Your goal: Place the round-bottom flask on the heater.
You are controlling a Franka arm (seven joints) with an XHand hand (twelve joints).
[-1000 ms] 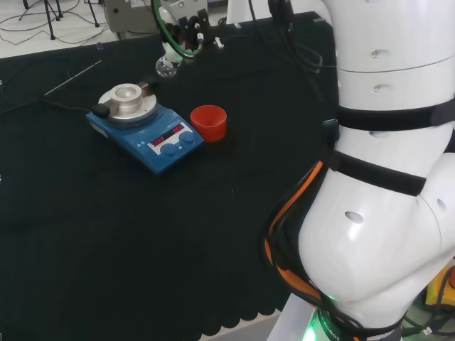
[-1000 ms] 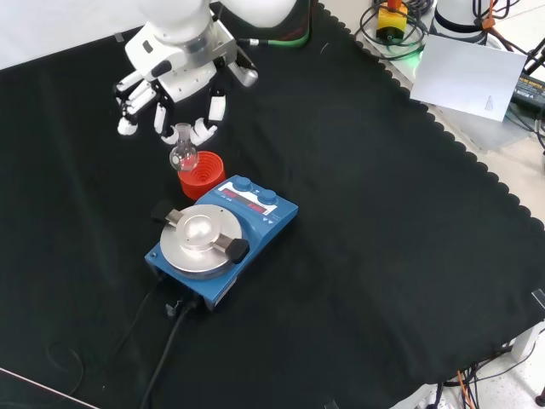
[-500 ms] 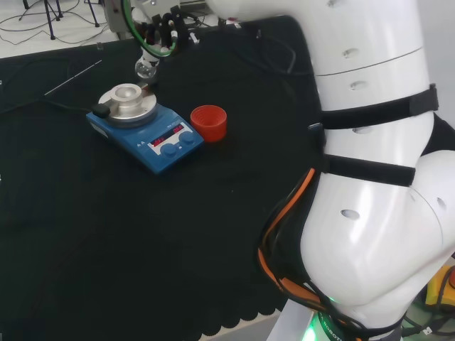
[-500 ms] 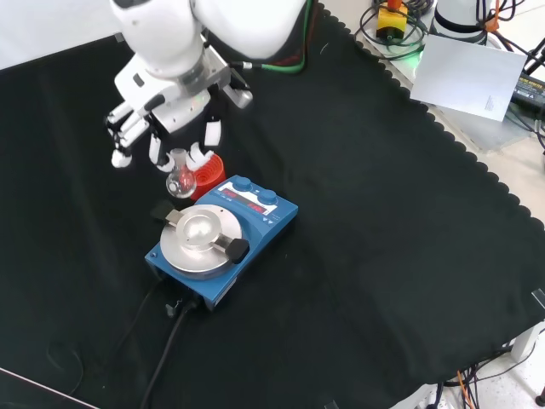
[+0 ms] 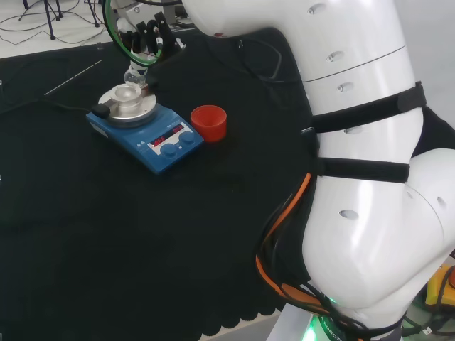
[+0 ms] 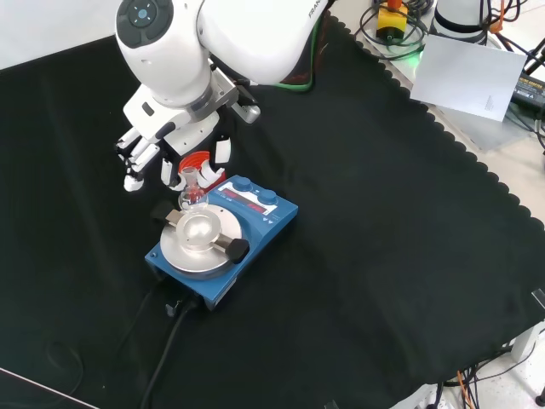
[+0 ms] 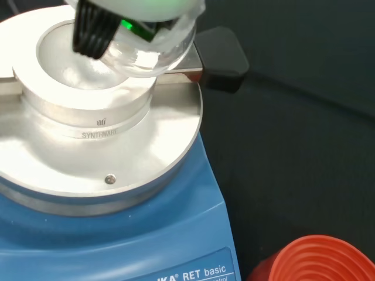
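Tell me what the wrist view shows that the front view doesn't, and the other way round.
Wrist view alone: the flask's bulb hanging over the edge of the heater's metal bowl, not seated. Front view alone: the hand with its fingers around the flask's neck, the heater's knobs and its cable. Both: flask, heater, red stand.

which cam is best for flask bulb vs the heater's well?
Wrist view: the flask bulb shows close up over the rim of the heater well. Front view shows the flask small, held by the hand. Head view: the bulb shows small, just above the well.
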